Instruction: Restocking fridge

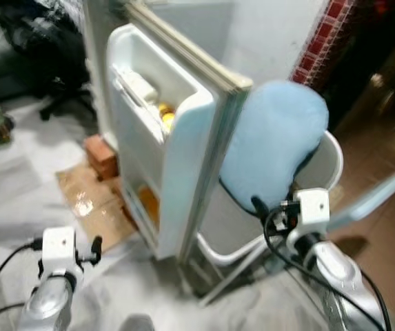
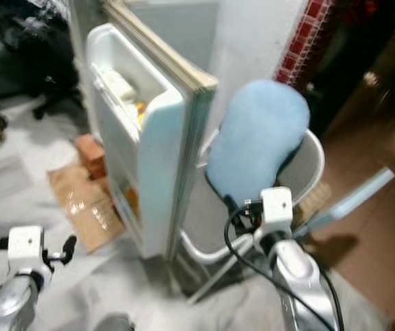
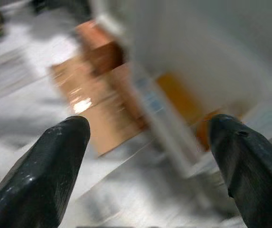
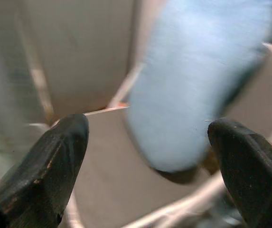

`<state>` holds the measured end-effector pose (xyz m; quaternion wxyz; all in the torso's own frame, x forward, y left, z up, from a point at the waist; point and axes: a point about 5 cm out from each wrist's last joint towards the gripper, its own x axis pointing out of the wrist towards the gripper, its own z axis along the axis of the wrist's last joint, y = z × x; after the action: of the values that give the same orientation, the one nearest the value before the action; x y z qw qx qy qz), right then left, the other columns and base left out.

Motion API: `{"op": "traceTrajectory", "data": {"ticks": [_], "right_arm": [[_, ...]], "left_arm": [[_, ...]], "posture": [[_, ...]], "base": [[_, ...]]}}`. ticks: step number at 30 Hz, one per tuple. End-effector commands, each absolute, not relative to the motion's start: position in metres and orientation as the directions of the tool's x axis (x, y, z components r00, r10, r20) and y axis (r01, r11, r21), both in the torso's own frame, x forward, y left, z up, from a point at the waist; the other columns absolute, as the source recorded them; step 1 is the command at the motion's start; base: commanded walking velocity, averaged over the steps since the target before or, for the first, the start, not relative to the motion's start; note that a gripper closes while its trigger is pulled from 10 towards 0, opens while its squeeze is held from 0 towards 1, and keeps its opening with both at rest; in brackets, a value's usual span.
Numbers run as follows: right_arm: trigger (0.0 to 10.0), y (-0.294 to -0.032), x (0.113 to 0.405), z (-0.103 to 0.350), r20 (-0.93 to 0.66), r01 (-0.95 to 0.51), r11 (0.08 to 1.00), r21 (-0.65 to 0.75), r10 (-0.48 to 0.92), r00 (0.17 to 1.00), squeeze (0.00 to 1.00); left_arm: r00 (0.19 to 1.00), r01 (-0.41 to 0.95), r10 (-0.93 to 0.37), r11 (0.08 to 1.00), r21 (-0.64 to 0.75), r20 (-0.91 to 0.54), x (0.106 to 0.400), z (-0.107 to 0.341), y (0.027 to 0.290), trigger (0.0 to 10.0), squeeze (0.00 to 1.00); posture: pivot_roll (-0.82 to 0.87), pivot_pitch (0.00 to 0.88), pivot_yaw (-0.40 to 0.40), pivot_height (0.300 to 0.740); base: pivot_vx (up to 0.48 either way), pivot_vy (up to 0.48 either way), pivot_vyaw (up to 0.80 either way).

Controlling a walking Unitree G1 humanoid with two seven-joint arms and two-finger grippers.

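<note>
The white fridge door (image 1: pixel 183 152) stands open in front of me, its edge turned my way. Its upper door shelf holds a white container (image 1: pixel 138 86) and a yellow item (image 1: pixel 166 114); something orange (image 1: pixel 149 203) sits lower down. My left gripper (image 3: pixel 147 128) is low on the left, open and holding nothing, facing the bottom of the door. To the right of the door my right gripper (image 4: pixel 147 126) is also open and holding nothing, and it faces a light blue cushion (image 1: pixel 273 141). The views are blurred.
The cushion leans on a white chair (image 1: pixel 331 165) right beside the fridge door. Flat cardboard (image 1: pixel 90 203) and a reddish-brown box (image 1: pixel 102 155) lie on the floor left of the door. A black office chair (image 1: pixel 59 96) stands far left, a red-tiled column (image 1: pixel 321 38) far right.
</note>
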<state>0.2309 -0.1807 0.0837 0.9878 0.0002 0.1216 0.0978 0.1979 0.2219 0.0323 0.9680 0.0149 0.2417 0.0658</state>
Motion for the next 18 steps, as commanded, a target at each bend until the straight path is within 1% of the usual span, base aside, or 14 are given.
{"op": "traceTrajectory", "data": {"ticks": [1,6,8,11,14,15,16,17,18], "right_arm": [[10.0,-0.192,0.23,0.085,-0.251,-0.155,0.988,0.004,0.151,0.956,0.0],[10.0,-0.193,0.234,0.084,-0.258,-0.147,0.989,0.016,0.146,0.955,0.0],[10.0,-0.19,0.244,0.088,-0.246,-0.139,0.99,0.022,0.14,0.959,0.0],[10.0,-0.176,0.268,0.101,-0.194,-0.155,0.987,0.032,0.158,0.968,0.0],[10.0,-0.17,0.277,0.106,-0.169,-0.163,0.986,0.037,0.167,0.971,0.0],[10.0,-0.16,0.285,0.11,-0.146,-0.181,0.982,0.048,0.186,0.972,0.0],[10.0,-0.155,0.288,0.113,-0.136,-0.193,0.98,0.047,0.197,0.971,0.0],[10.0,-0.155,0.288,0.113,-0.136,-0.193,0.98,0.047,0.197,0.971,0.0],[10.0,-0.147,0.293,0.115,-0.127,-0.206,0.977,0.059,0.212,0.969,0.0]], "left_arm": [[0.874,-0.093,0.1,0.995,0.04,-0.475,0.198,0.03,0.212,10.0,0.0],[0.86,-0.131,0.142,0.99,0.056,-0.491,0.198,0.028,0.215,10.0,0.0],[0.86,-0.134,0.146,0.989,0.059,-0.489,0.198,0.028,0.215,10.0,0.0],[0.855,-0.144,0.155,0.988,0.061,-0.494,0.199,0.027,0.215,10.0,0.0],[0.852,-0.149,0.161,0.987,0.063,-0.498,0.2,0.026,0.215,10.0,0.0],[0.844,-0.165,0.176,0.984,0.066,-0.507,0.199,0.025,0.215,10.0,0.0],[0.838,-0.176,0.186,0.982,0.069,-0.513,0.199,0.025,0.216,10.0,0.0],[0.838,-0.176,0.186,0.982,0.069,-0.513,0.199,0.025,0.216,10.0,0.0],[0.827,-0.198,0.201,0.978,0.062,-0.524,0.198,0.023,0.217,10.0,0.0]], "posture": [[0.09,0.0,-0.107,0.716],[0.09,0.0,-0.11,0.716],[0.09,0.0,-0.11,0.716],[0.09,0.0,-0.109,0.716],[0.1,0.0,-0.109,0.716],[0.1,0.0,-0.109,0.716],[0.1,0.0,-0.109,0.716],[0.1,0.0,-0.109,0.716],[0.11,0.0,-0.112,0.716]], "base": [[0.33,0.0,0.0],[0.0,0.0,0.0],[0.0,0.0,0.0],[0.0,0.0,0.0],[0.0,0.0,0.0],[0.0,0.0,0.8],[0.0,0.0,0.8],[0.0,0.0,0.8],[0.0,0.0,0.8]]}}
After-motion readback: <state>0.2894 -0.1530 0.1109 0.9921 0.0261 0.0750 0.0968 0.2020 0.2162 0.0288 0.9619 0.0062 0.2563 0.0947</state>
